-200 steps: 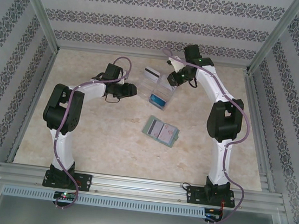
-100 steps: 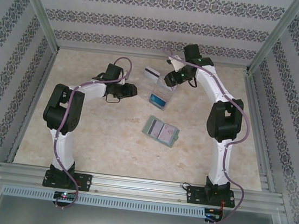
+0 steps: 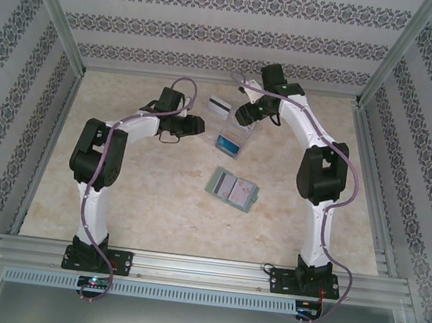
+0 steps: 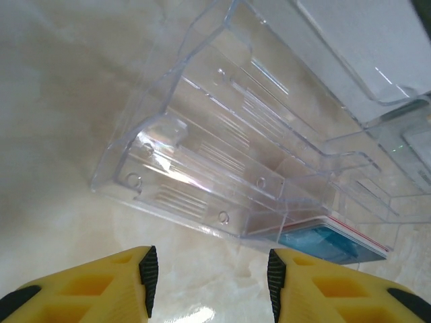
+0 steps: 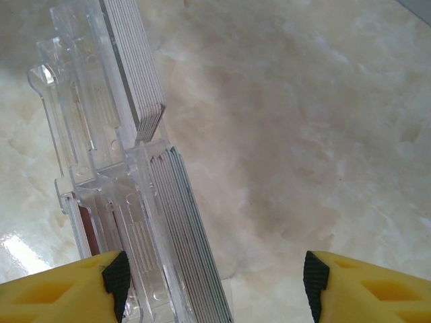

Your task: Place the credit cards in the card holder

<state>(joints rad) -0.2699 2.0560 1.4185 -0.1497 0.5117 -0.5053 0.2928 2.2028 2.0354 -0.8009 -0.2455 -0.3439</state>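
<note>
Currently the right end effector (image 5: 213,279), jaws apart and empty, hangs over the credit cards (image 5: 145,87) standing edge-up in the clear tray (image 5: 81,141); the left end effector (image 4: 209,276), likewise apart, faces the tray's side.

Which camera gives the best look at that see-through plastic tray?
The left wrist view: the clear tray lies close, its stepped compartments and a blue card plain. The top view shows it whole but small; the right wrist view shows its side, cards edge-on.
</note>
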